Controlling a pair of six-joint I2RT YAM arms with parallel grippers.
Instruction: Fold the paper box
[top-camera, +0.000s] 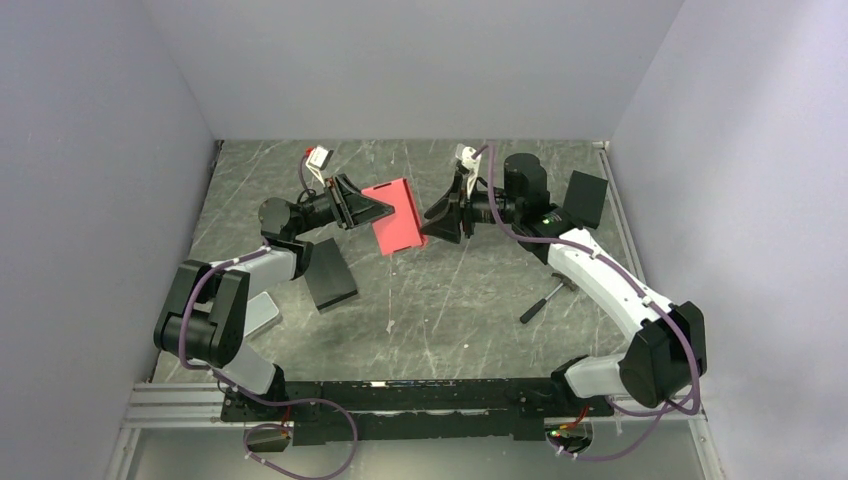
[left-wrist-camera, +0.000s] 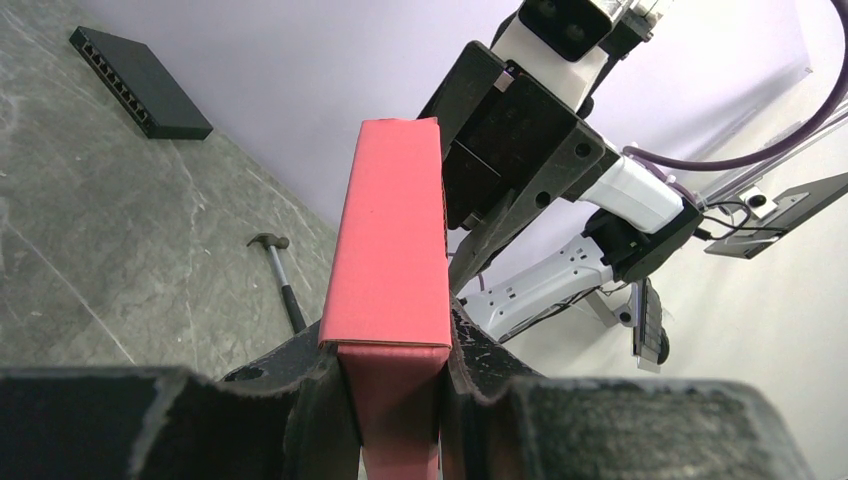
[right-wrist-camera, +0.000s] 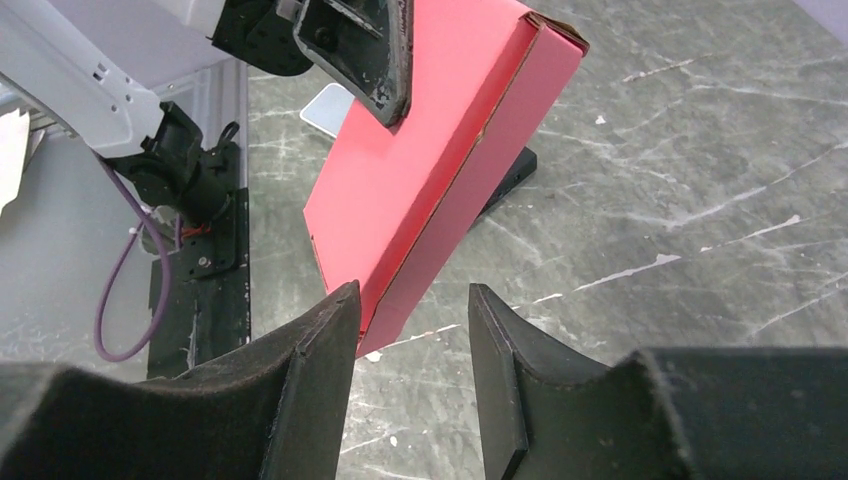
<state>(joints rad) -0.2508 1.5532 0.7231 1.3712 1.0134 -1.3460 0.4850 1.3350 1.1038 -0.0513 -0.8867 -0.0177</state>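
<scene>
I am watching the left gripper (left-wrist-camera: 392, 372) pinching the paper box (left-wrist-camera: 390, 250) by one long side, its rough black pads pressing on both flat faces. The right gripper (right-wrist-camera: 410, 312) is standing partly open, its coarse wedge-shaped pads apart. The box's lower corner is reaching in beside one pad, and I cannot tell whether it is touching. The box is thin, matte red-pink cardboard, a flat rectangle with crisp creased edges. It is hanging tilted above the grey marbled table (top-camera: 450, 320), toward twelve o'clock from the arm bases. A hammer (top-camera: 545, 298) is lying at four o'clock of it, and a flat black box (top-camera: 330, 272) at eight o'clock.
</scene>
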